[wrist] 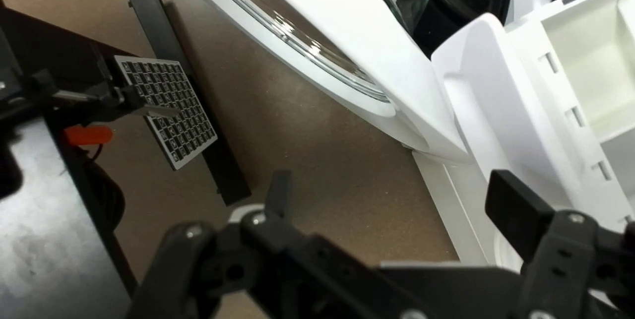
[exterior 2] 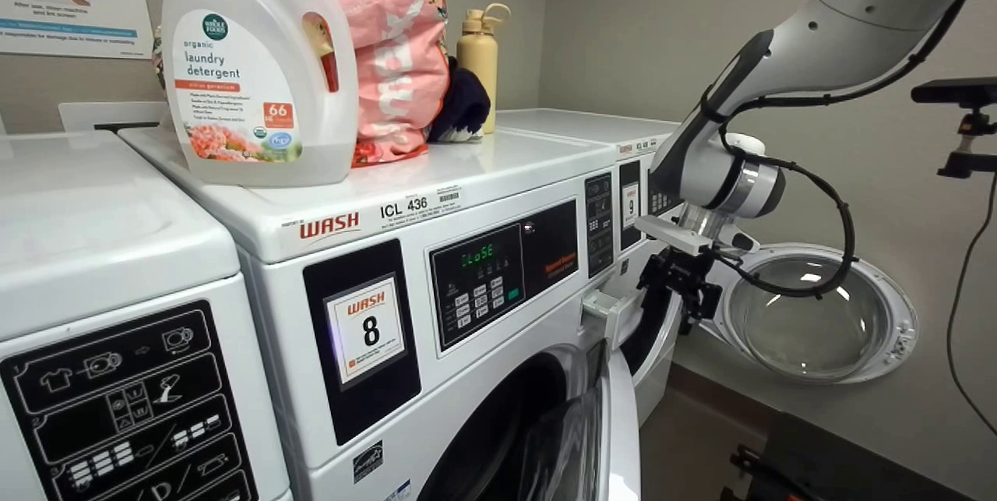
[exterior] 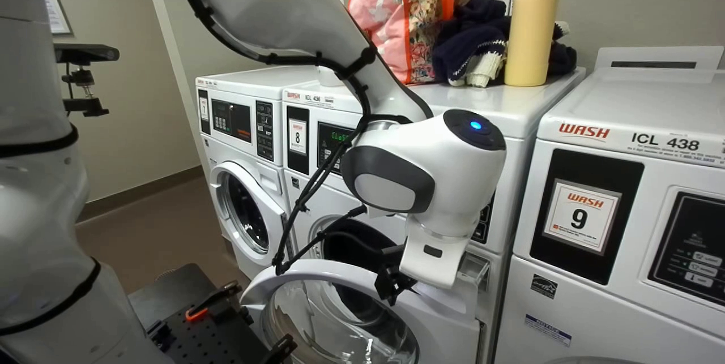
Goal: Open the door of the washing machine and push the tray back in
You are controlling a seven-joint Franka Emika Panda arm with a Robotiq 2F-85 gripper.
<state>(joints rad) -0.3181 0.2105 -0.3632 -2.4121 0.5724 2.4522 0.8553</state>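
The gripper (wrist: 399, 203) has its 2 jaws apart. Near it, the tray (wrist: 526, 110) juts out, pale compartments (wrist: 590, 58) showing.

Three washing machines (exterior 2: 459, 368), three round doors (exterior: 340, 324), one pulled-out tray (exterior 2: 619, 314), one gripper (wrist: 392, 202) with two fingers (wrist: 516, 210). On the middle machine's top (exterior 2: 498, 166): one jug (exterior 2: 261, 80) near the left edge, one bottle (exterior: 531, 35) near the right edge, one bag (exterior: 408, 18) between those edges, and probably one bundle of dark clothes (exterior: 470, 38), folds unclear.
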